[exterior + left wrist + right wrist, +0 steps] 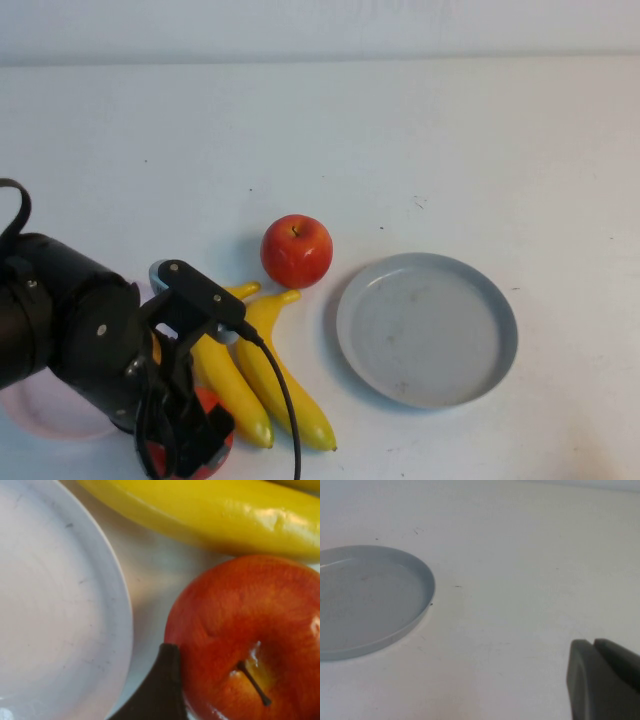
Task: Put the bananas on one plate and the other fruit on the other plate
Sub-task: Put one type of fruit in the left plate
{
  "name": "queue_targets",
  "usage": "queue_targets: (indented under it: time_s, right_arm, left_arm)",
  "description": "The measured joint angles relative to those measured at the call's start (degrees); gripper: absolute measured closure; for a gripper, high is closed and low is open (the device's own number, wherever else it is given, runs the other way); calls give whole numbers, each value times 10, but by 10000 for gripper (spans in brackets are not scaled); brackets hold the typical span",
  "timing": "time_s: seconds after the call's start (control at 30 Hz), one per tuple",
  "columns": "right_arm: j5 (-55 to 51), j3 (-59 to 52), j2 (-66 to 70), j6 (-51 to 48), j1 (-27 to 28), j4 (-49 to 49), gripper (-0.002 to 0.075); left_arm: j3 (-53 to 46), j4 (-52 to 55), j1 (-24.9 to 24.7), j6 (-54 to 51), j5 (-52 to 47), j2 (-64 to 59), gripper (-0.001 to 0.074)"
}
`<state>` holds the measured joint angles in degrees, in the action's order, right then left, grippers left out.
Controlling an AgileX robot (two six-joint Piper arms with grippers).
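Note:
My left gripper [188,440] is low at the table's front left, open around a red apple [205,452] that sits beside the pale pink plate [45,425]. In the left wrist view one dark finger [160,690] is beside the apple [250,630] next to the pink plate's rim [117,610]. Two yellow bananas [232,385] [285,385] lie side by side just right of it; one shows in the left wrist view [210,515]. A second red apple [296,250] stands behind them. The grey-blue plate [427,328] is empty. My right gripper [595,652] is shut and empty, hovering beside that plate [365,600].
The left arm's black body [70,340] and cable [285,400] cover part of the pink plate and cross the bananas. Bare white table lies behind and to the right of the grey-blue plate.

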<state>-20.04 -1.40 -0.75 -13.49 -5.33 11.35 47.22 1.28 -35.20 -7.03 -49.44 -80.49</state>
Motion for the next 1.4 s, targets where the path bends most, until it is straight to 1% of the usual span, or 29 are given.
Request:
queue_targets:
  time_s: [0.27, 0.3, 0.43, 0.73, 0.93, 1.0, 1.13, 1.27, 1.33, 1.4]
  right_arm:
    - [0, 0, 0, 0, 0, 0, 741]
    - [0, 0, 0, 0, 0, 0, 741]
    - [0, 0, 0, 0, 0, 0, 741]
    - [0, 0, 0, 0, 0, 0, 741]
    - [0, 0, 0, 0, 0, 0, 741]
    - [0, 0, 0, 0, 0, 0, 741]
    - [0, 0, 0, 0, 0, 0, 742]
    - [0, 0, 0, 0, 0, 0, 741]
    - [0, 0, 0, 0, 0, 0, 741]
    - [0, 0, 0, 0, 0, 0, 741]
  left_arm:
    - [0, -1, 0, 11, 0, -1, 69]
    - [0, -1, 0, 13, 0, -2, 77]
    - [0, -1, 0, 20, 0, -2, 155]
    - [1, -3, 0, 27, -6, 8, 157]
    - [51, 0, 3, 29, -43, 61, 157]
    - [57, 7, 24, 30, -42, 66, 157]
    - [58, 21, 98, 48, -40, 59, 157]
    - [58, 31, 152, 53, -27, 38, 157]
    - [58, 34, 167, 53, -19, 22, 157]
    - [58, 34, 171, 53, -14, 11, 157]
